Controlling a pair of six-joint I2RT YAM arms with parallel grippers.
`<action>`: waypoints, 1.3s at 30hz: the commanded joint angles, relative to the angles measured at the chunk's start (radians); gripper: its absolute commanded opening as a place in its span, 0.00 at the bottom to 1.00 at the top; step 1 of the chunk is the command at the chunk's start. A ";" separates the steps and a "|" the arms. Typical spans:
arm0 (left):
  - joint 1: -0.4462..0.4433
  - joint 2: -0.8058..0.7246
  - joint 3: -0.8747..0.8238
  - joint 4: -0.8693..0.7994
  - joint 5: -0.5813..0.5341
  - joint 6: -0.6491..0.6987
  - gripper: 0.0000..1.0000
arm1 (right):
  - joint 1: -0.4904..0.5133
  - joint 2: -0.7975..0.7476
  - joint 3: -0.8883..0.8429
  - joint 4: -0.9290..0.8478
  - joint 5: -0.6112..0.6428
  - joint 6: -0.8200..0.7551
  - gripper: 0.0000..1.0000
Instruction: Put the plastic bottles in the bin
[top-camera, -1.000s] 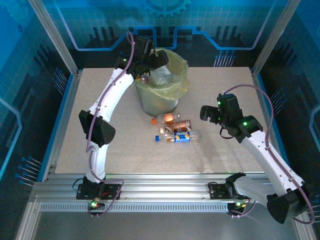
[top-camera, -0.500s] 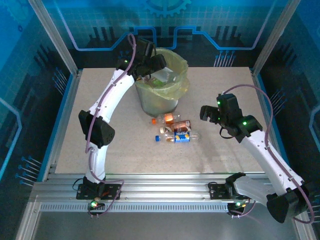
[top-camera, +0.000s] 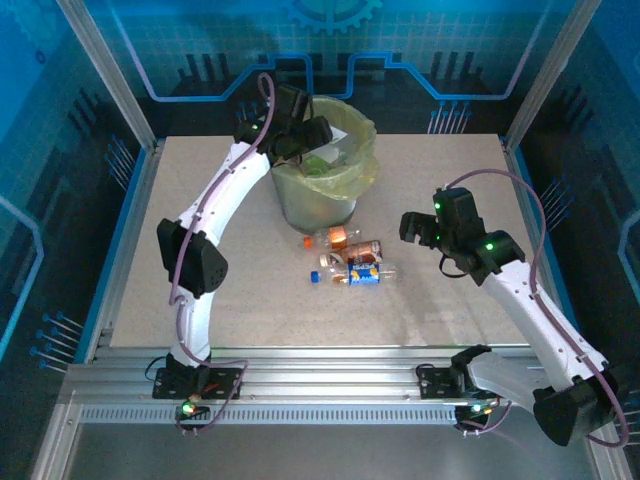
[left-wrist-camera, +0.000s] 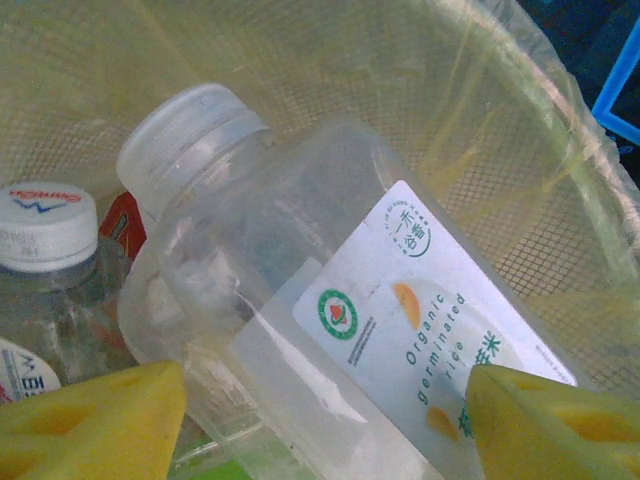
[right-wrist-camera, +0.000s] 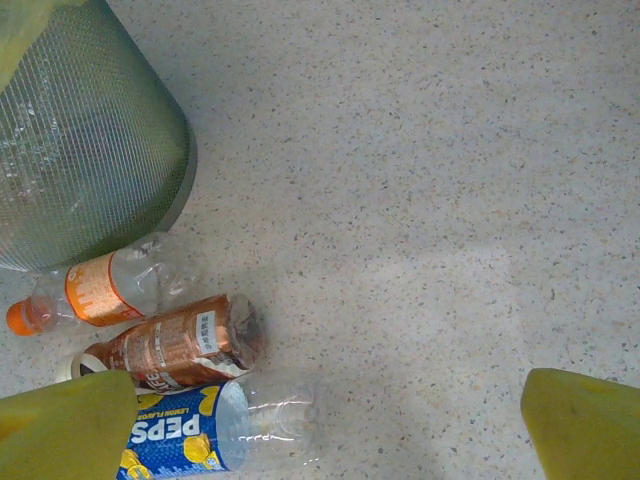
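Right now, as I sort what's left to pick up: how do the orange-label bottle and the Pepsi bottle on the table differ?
Label: the orange-label bottle wears an orange band, the Pepsi bottle a blue one with yellow marks.
Place: the orange-label bottle lies close to the base of the bin; the Pepsi bottle lies farther off, with the brown bottle between them.
Both are clear plastic and lie on their sides on the table.

You can't see the base of the white-labelled bottle, cut off at the bottom edge; a yellow finger pad covers part of the Pepsi bottle.
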 joint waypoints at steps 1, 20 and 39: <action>-0.004 -0.089 -0.004 0.028 0.000 0.019 0.80 | 0.000 -0.001 -0.008 -0.030 -0.039 -0.004 1.00; -0.003 -0.707 -0.710 0.532 -0.053 0.094 0.99 | 0.233 0.130 -0.099 -0.062 -0.061 0.375 1.00; -0.002 -1.136 -1.371 0.654 -0.184 0.126 0.99 | 0.283 0.219 -0.183 0.042 -0.103 0.578 1.00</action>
